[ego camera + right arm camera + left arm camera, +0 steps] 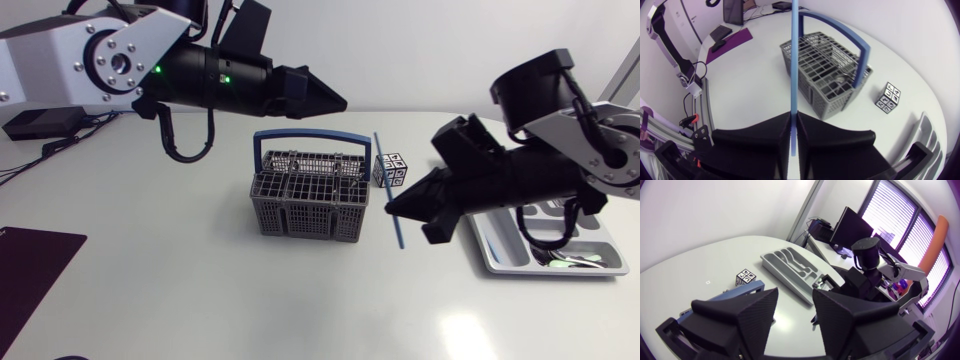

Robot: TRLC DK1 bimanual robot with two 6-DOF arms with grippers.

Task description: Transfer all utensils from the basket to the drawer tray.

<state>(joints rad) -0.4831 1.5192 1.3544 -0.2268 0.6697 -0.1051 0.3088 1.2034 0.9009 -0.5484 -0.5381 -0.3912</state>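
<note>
1. Right wrist view: the right gripper point(794, 116) is clamped on a thin blue stick point(794, 60), a finger pressing it from each side. The long free end rises ahead of the fingers.
2. In the head view the stick point(383, 170) is clear of the grey basket point(310, 200). It hangs just beside the basket, between it and the drawer tray point(500, 262) and close to a marker cube point(392, 170).
3. The stick looks light, stiff, smooth and very narrow. I judge it could pivot or slide between such broad fingers. The hold is towards one end, so the long end may swing, and a grip nearer the middle would be steadier.
4. The left gripper point(795, 297) stands open and empty, high above the basket.
5. Whether the stick is a chopstick, a straw or a stirrer is not clear. Its short lower end shows in front of the fingers in the wrist view.
6. Something metallic lies inside the basket, but the mesh blurs what it is. The right arm covers much of the tray, where some cutlery point(575, 260) shows.
</note>
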